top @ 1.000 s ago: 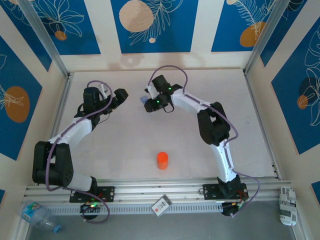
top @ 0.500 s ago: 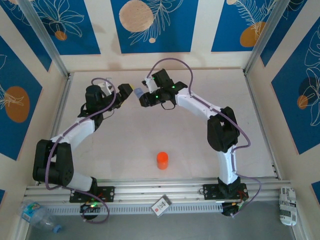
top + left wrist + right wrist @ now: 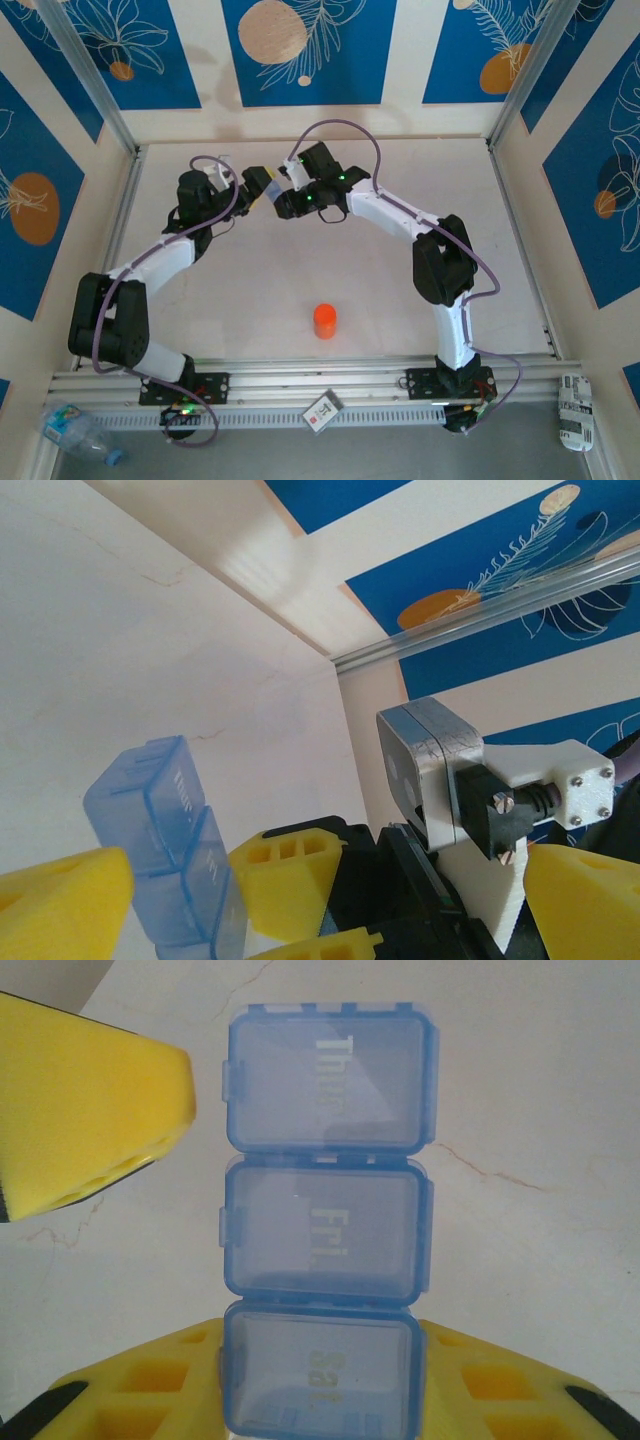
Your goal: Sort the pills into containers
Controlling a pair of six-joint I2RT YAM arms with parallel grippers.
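The containers (image 3: 322, 1210) are a pale-blue strip of three lidded compartments marked Thu, Fri and Sat. My right gripper (image 3: 320, 1390) is shut on the Sat end, with its yellow fingers (image 3: 130, 1390) pressed on both sides. From above, the strip (image 3: 270, 190) hangs over the far middle of the table, between the two grippers. My left gripper (image 3: 255, 185) meets it from the left. In the left wrist view my left gripper (image 3: 330, 900) is open, its fingers (image 3: 60, 900) wide apart, with the strip (image 3: 160, 830) and the right gripper's fingers (image 3: 290, 880) just ahead. The pills are out of view.
An orange bottle (image 3: 325, 321) stands upright near the front middle of the white table (image 3: 250, 290). Metal rails (image 3: 120, 210) and low walls border the table on the left, right and far sides. The right arm's elbow (image 3: 440, 260) rises over the right half.
My right gripper has carried the strip left and toward the left gripper. My left gripper has swung right to meet it, and its open fingers now flank the strip.
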